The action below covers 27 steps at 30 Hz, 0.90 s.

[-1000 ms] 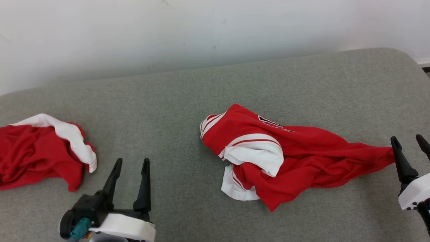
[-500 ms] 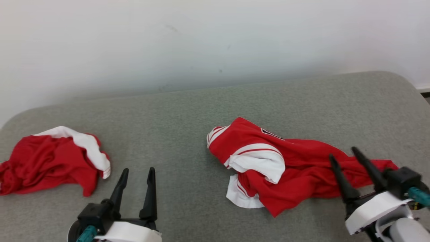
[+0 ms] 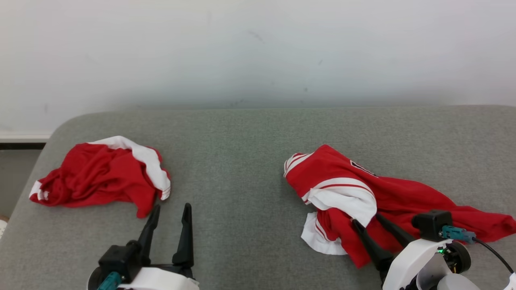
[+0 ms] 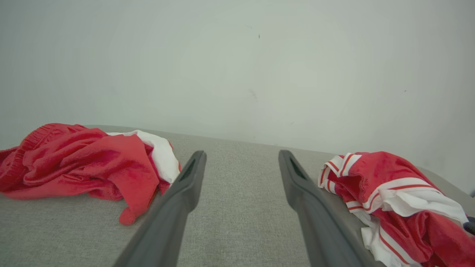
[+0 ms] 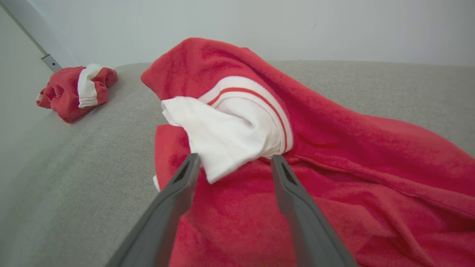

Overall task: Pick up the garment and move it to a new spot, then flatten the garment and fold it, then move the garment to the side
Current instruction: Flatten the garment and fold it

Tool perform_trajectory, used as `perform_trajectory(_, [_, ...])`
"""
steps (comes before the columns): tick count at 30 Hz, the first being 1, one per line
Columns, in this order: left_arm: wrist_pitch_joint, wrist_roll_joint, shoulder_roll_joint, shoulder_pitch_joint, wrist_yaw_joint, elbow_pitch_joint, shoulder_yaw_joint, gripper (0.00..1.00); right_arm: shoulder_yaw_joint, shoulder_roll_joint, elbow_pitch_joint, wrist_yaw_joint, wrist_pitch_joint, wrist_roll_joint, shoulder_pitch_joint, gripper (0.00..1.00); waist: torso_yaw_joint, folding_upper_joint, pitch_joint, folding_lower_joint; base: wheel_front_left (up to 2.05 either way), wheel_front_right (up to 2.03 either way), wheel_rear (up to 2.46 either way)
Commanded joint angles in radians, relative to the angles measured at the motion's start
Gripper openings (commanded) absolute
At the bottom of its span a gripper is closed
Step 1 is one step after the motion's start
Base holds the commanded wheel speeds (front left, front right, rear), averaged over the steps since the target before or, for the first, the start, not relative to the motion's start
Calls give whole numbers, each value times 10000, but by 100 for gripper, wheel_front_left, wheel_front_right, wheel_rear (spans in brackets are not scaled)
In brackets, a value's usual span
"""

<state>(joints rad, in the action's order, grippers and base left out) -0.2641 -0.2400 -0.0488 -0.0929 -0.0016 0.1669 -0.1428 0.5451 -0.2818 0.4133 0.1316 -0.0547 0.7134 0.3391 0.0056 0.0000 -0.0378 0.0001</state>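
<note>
Garment, a crumpled red-and-white fabric jersey point(image 3: 403, 197), lies on the grey upholstered cushion point(image 3: 242, 161), long axis left-right, directly ahead of the nearer right gripper point(image 3: 367, 219). Left gripper point(image 3: 172, 206) stands well apart. Both gape wide, empty.

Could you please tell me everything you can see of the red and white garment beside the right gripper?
The garment is soft-looking red knit with white panels, red-striped trim and a partly hidden dark print. It lies crumpled on the grey cushion. The right gripper, fingers open, points at its white flap; contact is unclear.
</note>
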Motion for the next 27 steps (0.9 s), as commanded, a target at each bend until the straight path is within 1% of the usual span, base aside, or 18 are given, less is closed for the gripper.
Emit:
perform_trajectory(1, [-5, -70, -34, 62, 7, 27, -14, 100, -23, 54, 22, -18, -40, 364, -104, 100, 140, 0, -61, -1, 0, 0, 0])
perform_trajectory(13, [-5, 47, -32, -145, -32, 80, 24, 100, -678, 790, 781, -18, 116, 3408, 340, 99, 610, 0, -357, -1, 0, 0, 0])
perform_trajectory(14, [-5, 50, -34, -148, -34, 87, 17, 100, -713, 808, 814, -18, 109, 3619, 367, 93, 636, 0, -380, -1, 0, 0, 0])
perform_trajectory(15, [-5, 50, -33, -156, -37, 95, 10, 100, -730, 823, 806, -18, 132, 3806, 412, 83, 659, 0, -402, -1, 0, 0, 0])
perform_trajectory(17, [-5, 51, -33, -178, -35, 107, 5, 100, -739, 819, 759, -18, 206, 4087, 476, 44, 694, 0, -429, -1, 0, 0, 0])
perform_trajectory(18, [-5, 57, -33, -182, -32, 113, 5, 100, -709, 764, 735, -18, 247, 4165, 501, 12, 710, 0, -440, -1, 0, 0, 0])
perform_trajectory(19, [-5, 62, -33, -180, -32, 120, 11, 100, -688, 707, 717, -18, 326, 4262, 511, 0, 724, 0, -444, -1, 0, 0, 0])
perform_trajectory(27, [-5, 105, -33, -119, -47, 172, 62, 100, -358, 269, 482, -18, 849, 4283, 710, 0, 766, 0, -396, -1, 0, 0, 0])
